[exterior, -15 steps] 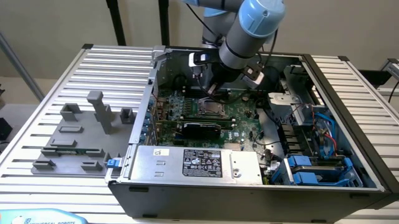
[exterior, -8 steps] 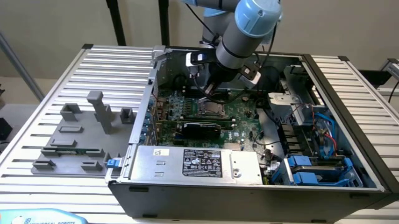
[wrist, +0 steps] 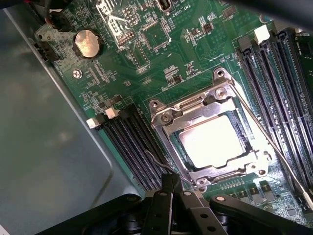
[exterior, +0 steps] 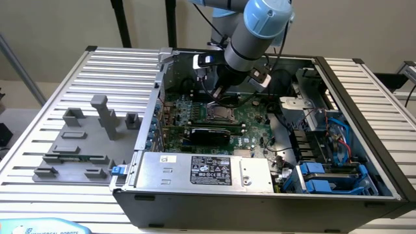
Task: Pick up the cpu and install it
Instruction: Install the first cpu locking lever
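Pincer [wrist: 172, 181], closed and empty, hovers beside the cpu [wrist: 215, 139], a pale silver square inside the socket frame [wrist: 215, 95].

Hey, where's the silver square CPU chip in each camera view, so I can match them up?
Exterior view: the pale silver square cpu lies on the green motherboard inside the open grey computer case.
Wrist view: the cpu lies between two banks of black memory slots.
Shared landmark: the square metal socket frame around it.
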Available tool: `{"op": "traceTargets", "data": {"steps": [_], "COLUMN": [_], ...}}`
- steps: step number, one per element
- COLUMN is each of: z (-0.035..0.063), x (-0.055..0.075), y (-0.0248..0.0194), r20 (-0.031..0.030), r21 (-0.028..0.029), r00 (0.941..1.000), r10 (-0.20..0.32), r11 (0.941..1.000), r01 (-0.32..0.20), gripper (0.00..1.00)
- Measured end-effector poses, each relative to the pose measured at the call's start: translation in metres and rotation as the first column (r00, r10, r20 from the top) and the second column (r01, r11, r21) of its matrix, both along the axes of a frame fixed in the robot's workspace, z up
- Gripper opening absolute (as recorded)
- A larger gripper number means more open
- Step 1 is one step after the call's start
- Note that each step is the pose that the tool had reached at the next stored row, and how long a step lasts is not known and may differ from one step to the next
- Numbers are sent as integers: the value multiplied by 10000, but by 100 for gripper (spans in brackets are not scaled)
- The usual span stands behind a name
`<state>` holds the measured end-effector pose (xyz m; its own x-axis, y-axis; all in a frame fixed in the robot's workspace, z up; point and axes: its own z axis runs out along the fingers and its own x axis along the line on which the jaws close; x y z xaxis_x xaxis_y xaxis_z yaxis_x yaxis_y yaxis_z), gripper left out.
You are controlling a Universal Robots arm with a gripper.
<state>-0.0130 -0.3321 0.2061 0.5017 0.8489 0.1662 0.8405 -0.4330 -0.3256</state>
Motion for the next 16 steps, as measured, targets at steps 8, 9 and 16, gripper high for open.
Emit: {"op": "traceTargets", "data": {"steps": [8, 9, 16], "z": [0, 0, -2], "x": [35, 43, 104], "y": [1, 1, -1], "r20": [0, 0, 0], "r21": [10, 12, 27], "r00": [10000, 10000, 10000], "r10": [0, 0, 0], "r11": [10000, 10000, 10000], "r01": [0, 0, 0], "gripper": [11, 11, 11]}}
